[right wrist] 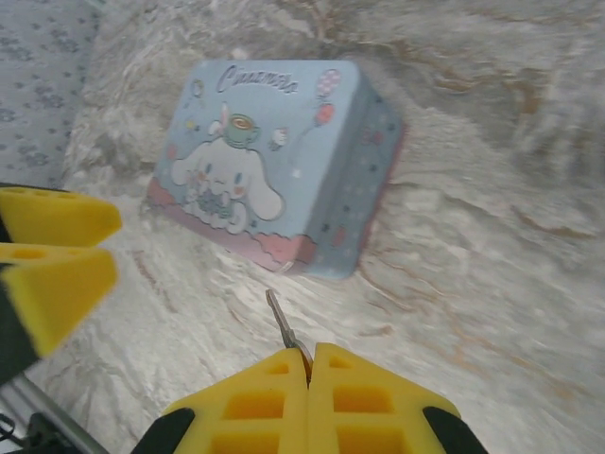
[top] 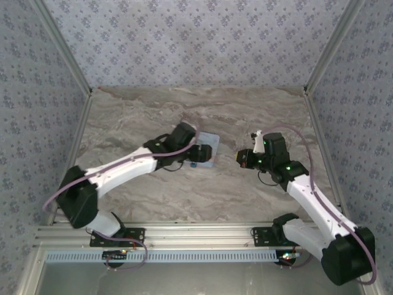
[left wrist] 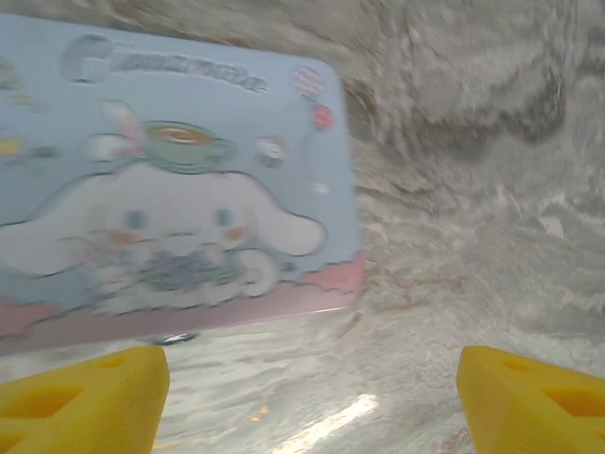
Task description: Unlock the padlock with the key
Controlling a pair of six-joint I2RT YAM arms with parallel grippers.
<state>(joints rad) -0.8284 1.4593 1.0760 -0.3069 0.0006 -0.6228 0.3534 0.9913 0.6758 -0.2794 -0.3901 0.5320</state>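
The right end effector [right wrist: 309, 364] is clamped on the key [right wrist: 282, 323], its blade pointing toward the tin box [right wrist: 284, 170] on the tabletop [right wrist: 492, 284]. The left end effector [left wrist: 312, 383] hovers, jaws spread wide, just beside that box.

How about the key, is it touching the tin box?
Apart. The right wrist view shows bare table between the tip of the key and the tin box.

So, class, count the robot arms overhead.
2. The left arm reaches from bottom left to the tin box; the right arm comes from bottom right, its gripper holding the key.
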